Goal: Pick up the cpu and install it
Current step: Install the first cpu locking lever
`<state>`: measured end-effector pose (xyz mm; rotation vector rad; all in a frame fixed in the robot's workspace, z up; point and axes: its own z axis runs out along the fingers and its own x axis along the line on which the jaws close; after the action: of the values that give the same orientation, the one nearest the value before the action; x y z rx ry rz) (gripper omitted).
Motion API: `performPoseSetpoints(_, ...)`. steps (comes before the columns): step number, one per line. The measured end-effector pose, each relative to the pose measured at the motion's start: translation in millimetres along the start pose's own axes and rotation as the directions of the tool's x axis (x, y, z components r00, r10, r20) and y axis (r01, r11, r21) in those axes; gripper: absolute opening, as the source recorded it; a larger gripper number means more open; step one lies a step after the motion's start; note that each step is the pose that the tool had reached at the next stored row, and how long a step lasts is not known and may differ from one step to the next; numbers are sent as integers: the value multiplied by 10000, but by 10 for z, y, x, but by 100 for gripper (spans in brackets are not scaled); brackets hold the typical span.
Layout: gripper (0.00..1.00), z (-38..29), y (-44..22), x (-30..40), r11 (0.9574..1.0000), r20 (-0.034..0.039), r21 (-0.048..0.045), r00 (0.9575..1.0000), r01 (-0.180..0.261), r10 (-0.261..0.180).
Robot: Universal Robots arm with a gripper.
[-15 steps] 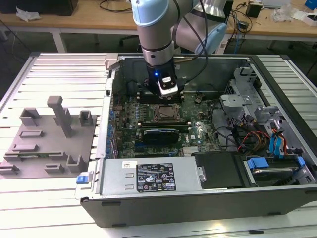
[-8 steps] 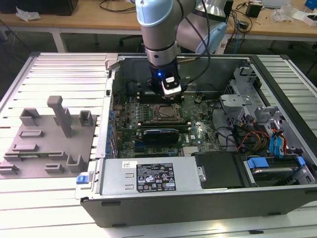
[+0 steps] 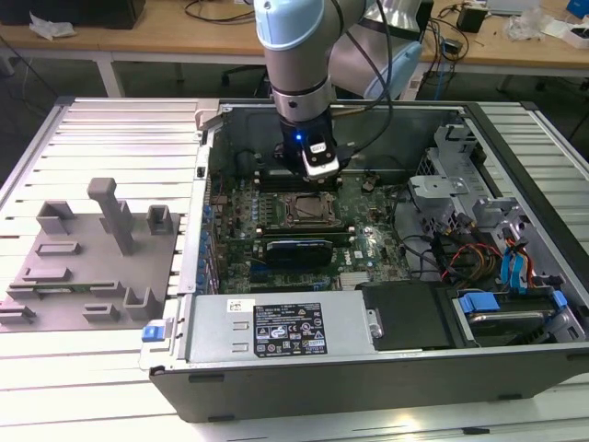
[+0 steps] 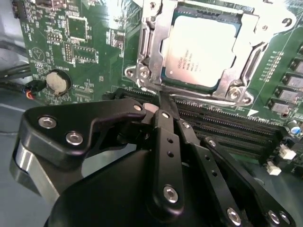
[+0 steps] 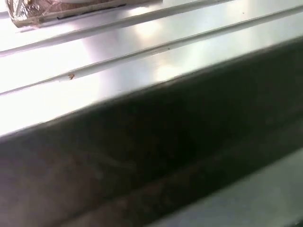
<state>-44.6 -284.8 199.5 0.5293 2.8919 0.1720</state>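
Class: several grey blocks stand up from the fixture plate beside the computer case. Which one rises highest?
The T-topped post near the middle of the grey fixture plate in the exterior view. It is a tall narrow column with a flat cross-piece on top; the blocks around it are low and squat.

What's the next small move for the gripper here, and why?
Probably a short straight lift away from the board. The cpu already lies flat inside the socket frame, and the gripper looks shut with nothing between its fingers, just beside the socket near the memory slots.
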Motion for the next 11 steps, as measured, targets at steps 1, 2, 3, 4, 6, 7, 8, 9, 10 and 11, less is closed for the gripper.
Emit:
performPoseSetpoints(1,11,-37,1,-5,10000,-4,22,10000,3,-3)
performPoseSetpoints(2,11,-68,6,-11,10000,-2,24,10000,4,-4)
performPoseSetpoints(3,11,-92,10,-16,10000,14,96,10000,18,-18)
performPoseSetpoints(4,11,-101,11,-18,9998,22,206,10000,38,-39)
performPoseSetpoints(6,11,-114,14,-23,9988,26,483,10000,82,-84)
performPoseSetpoints(7,11,-117,14,-23,9983,27,569,9999,96,-98)
performPoseSetpoints(8,11,-119,13,-25,9977,30,672,9999,114,-116)
performPoseSetpoints(9,11,-120,8,-26,9973,29,724,9999,122,-124)
performPoseSetpoints(10,11,-121,1,-28,9972,27,741,9999,123,-125)
performPoseSetpoints(11,11,-121,-15,-34,9971,29,746,9999,121,-124)
